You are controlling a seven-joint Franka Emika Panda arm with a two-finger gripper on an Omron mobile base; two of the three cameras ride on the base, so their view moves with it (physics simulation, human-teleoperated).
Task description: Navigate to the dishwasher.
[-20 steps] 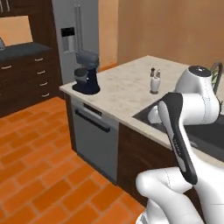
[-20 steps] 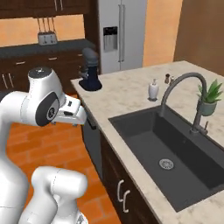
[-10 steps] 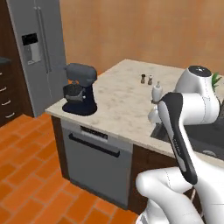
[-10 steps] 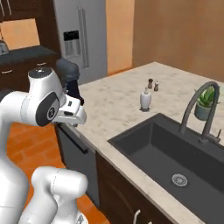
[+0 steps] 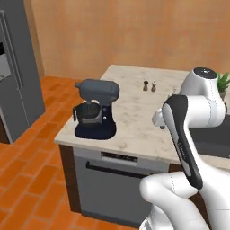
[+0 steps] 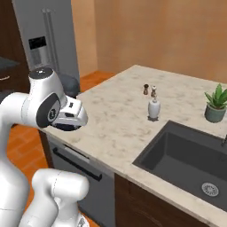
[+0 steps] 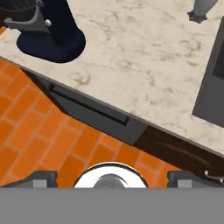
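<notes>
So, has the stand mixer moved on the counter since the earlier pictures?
No. The stand mixer stands at the counter corner above the dishwasher, as before. The whole picture shifted, so the base drove, not the mixer.

The arm is glossy white with rounded, bulbous shells at each joint. A long dark grey strip runs down one link in the left base view, tapering toward its lower end. In the right base view a round joint carries a dark grey disc on its side and a dark cap on top.
</notes>
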